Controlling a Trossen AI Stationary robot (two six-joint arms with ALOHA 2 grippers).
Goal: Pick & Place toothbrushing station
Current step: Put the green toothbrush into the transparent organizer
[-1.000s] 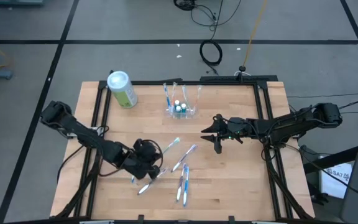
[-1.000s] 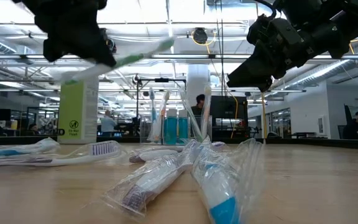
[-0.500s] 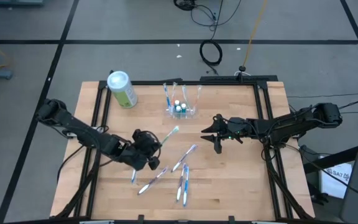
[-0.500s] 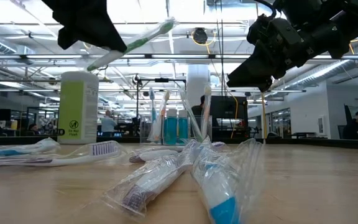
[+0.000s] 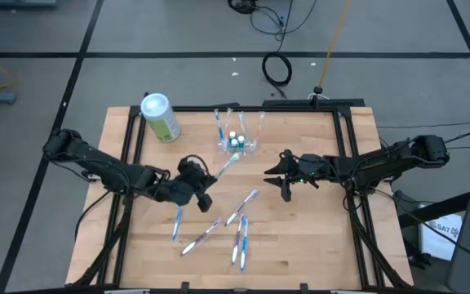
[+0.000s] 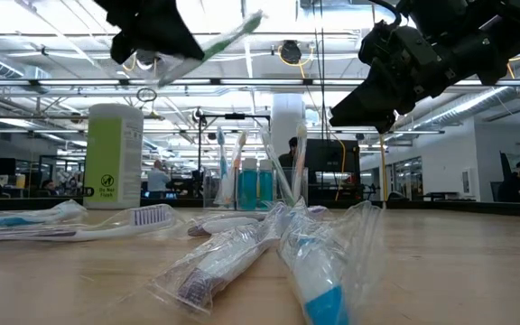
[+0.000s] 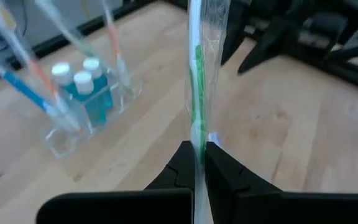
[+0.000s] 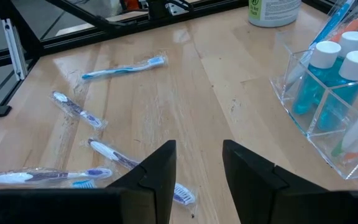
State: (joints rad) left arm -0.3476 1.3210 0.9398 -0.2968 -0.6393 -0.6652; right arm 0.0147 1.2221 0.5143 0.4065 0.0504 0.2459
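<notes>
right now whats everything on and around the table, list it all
clear holder: one, colourless plastic, far middle of the table, holding toothbrushes and blue bottles
blue bottles: three with white caps, inside the holder
green canister: one, green and white with a white lid, far left of the table
wrapped toothbrushes: several, mostly blue and white, loose on the near middle of the table
green toothbrush: one, wrapped, lifted off the table, pointing toward the holder
cable coil: one, black, on the floor beyond the table
left gripper: shut on the green toothbrush, left of centre
right gripper: open, empty, waiting right of centre above the table
</notes>
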